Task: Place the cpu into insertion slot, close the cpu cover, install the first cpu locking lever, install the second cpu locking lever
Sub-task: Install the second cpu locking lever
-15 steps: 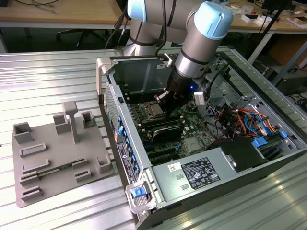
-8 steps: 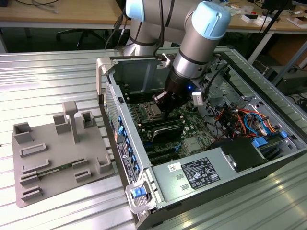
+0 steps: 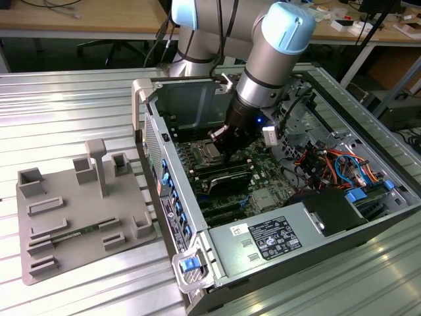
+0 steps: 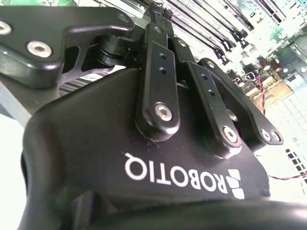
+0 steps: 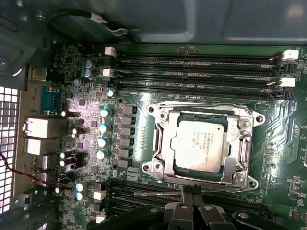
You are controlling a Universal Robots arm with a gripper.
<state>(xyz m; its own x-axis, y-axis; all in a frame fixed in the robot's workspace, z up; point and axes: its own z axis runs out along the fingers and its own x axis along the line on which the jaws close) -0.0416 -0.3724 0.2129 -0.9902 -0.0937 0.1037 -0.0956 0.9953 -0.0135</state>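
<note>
The cpu (image 5: 199,145) lies flat in the insertion slot (image 5: 175,165), edges square to it, the cpu cover (image 5: 204,111) down around it. The gripper (image 5: 188,201) hovers just beside, fingers (image 4: 158,28) pressed together, holding nothing.

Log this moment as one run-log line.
silver-grey square cpu: seated in insertion slot | silver metal frame cpu cover: closed over it | black gripper: beside socket edge, inside the case

The arm's claw (image 3: 227,141) was lowered inside the open computer case (image 3: 276,197), just beside the cpu (image 3: 209,155); a grey fixture plate (image 3: 79,217) was laid on the tabletop (image 3: 66,99).
</note>
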